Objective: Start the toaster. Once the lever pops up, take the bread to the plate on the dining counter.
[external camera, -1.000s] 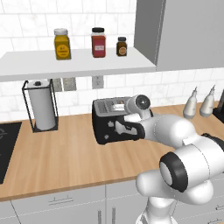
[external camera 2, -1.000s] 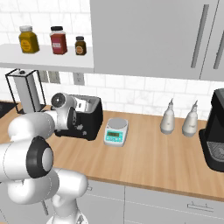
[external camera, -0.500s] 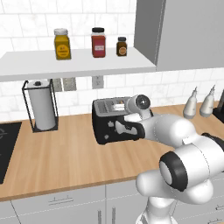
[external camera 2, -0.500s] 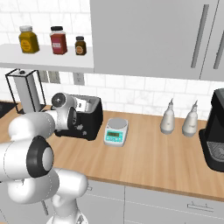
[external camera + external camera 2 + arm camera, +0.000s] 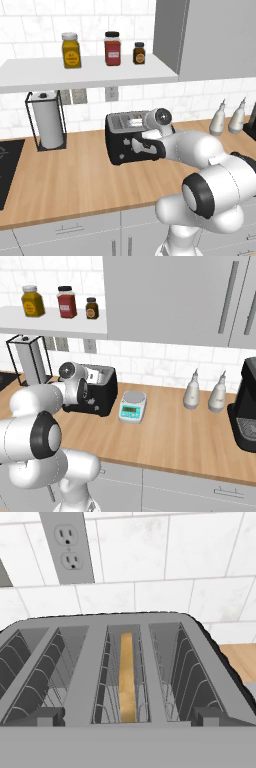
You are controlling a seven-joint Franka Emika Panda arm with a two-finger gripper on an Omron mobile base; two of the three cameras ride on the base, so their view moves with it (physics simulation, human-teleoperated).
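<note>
gripper (image 5: 128, 717) is sitting wide open, fingertips (image 5: 44, 716) spread to either side of the view, nothing between them. it's hovering just above the front edge of the toaster (image 5: 125, 662), looking down into the slots.

bread (image 5: 127, 677) is standing upright on edge in the third slot from the left, sunk well down inside the wire cage, top edge below the silvery slotted top. slots either side of it are showing bare wire guides.

in the left base view the arm is reaching forward over the wood worktop (image 5: 75, 180) with the hand over the top of the toaster (image 5: 125, 137), the arm covering part of its front face. a sliver of the bread (image 5: 136, 121) is showing in the top. in the right base view the toaster (image 5: 102, 391) is sitting left of the white-and-teal scale (image 5: 132, 406), near it but apart.

further along the worktop, two grey bottles (image 5: 192, 391) are standing side by side, and a black coffee machine (image 5: 247, 406) is at the right edge. paper towel holder (image 5: 47, 120) is standing left of the toaster, well apart.

behind, on the tiled wall, a wall outlet (image 5: 67, 547) is right above the toaster. three jars (image 5: 112, 48) are lined up on the white shelf (image 5: 85, 72).
</note>
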